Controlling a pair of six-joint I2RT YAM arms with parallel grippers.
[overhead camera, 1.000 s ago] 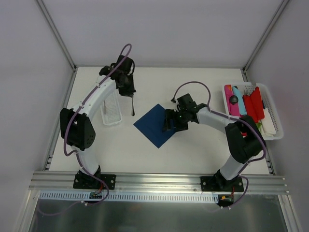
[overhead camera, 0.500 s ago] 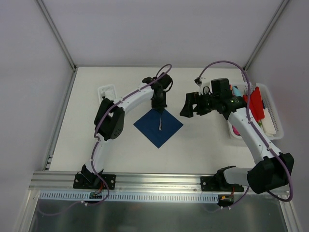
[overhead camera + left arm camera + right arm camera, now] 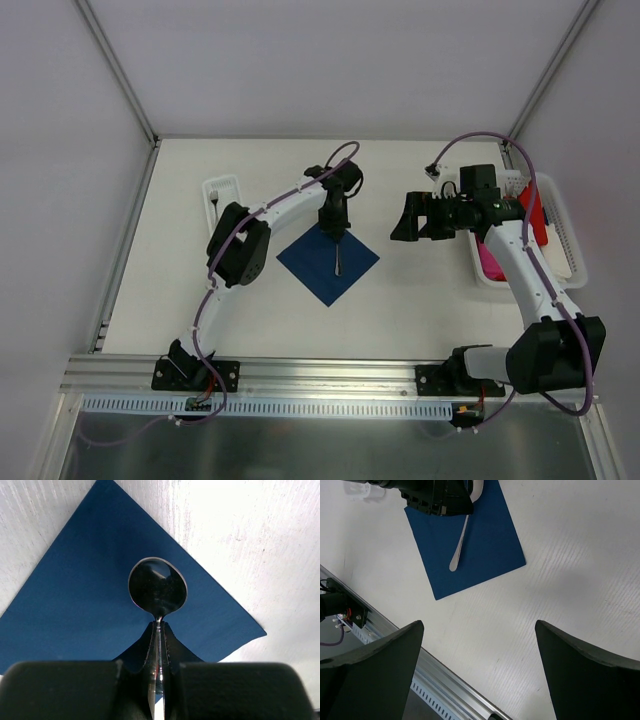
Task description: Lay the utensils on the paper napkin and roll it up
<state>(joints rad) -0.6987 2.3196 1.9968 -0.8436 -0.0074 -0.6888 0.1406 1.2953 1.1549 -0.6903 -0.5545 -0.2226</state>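
One spoon (image 3: 338,260) clamped in the left gripper (image 3: 336,238).
Top view: spoon hung over the paper napkin (image 3: 308,265), right gripper (image 3: 400,220) well apart. Left wrist: handle pinched, bowl just beyond fingertips. Right wrist: own jaws stood wide.

Shiny silver spoon (image 3: 158,587), thin handle, over the middle of a flat navy napkin (image 3: 75,595), turned diamond-wise

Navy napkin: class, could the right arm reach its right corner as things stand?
Probably yes. The right gripper, jaws open, hangs beside the navy napkin with only bare table between. The left gripper, shut on the spoon, is over the far corner, off that path.
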